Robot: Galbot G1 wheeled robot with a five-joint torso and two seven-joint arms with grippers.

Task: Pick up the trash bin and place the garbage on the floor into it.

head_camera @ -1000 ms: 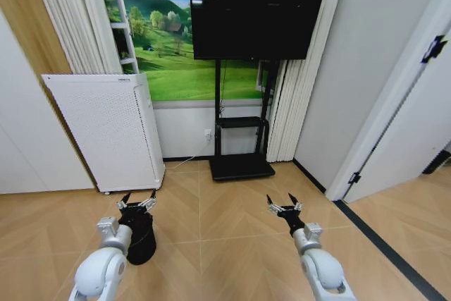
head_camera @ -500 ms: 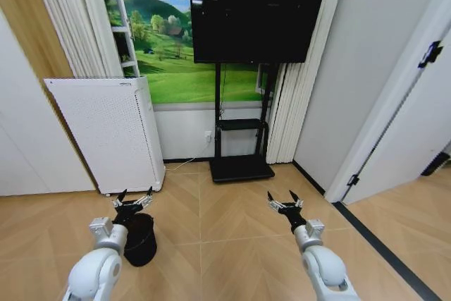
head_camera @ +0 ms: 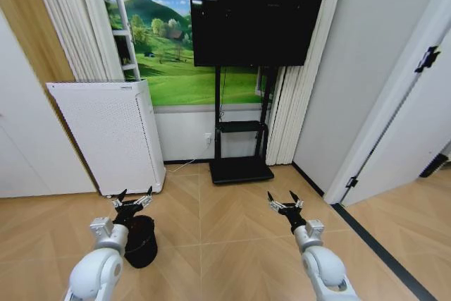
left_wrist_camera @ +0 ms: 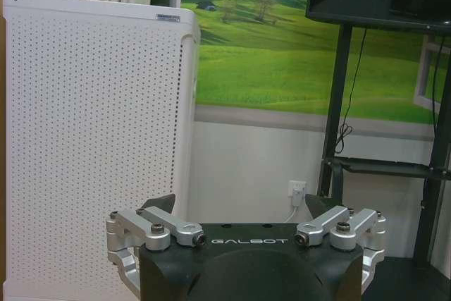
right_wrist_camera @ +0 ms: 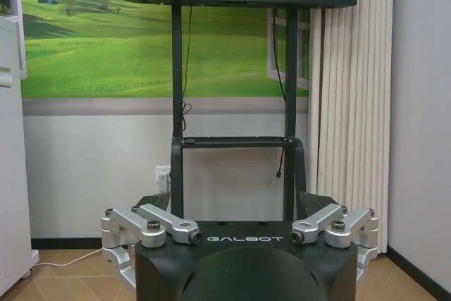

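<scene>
The trash bin [head_camera: 141, 243] is a small round black wastebasket standing on the wood floor at the lower left of the head view. My left gripper [head_camera: 133, 198] hangs open just above and past its far rim, and the left wrist covers part of the rim. In the left wrist view the left gripper [left_wrist_camera: 239, 206] has its fingers spread with nothing between them. My right gripper [head_camera: 285, 200] is open too, held over bare floor to the right, and is also empty in its own wrist view [right_wrist_camera: 236, 202]. The garbage is out of view.
A tall white perforated appliance [head_camera: 109, 135] stands against the wall right behind the bin. A black TV on a stand [head_camera: 239, 167] fills the middle of the back wall, with curtains [head_camera: 290, 114] beside it. A white door [head_camera: 416, 125] is at the right.
The whole head view has shifted slightly, so the camera moved. My left arm has risen a little over the bin; the right arm holds its pose.
</scene>
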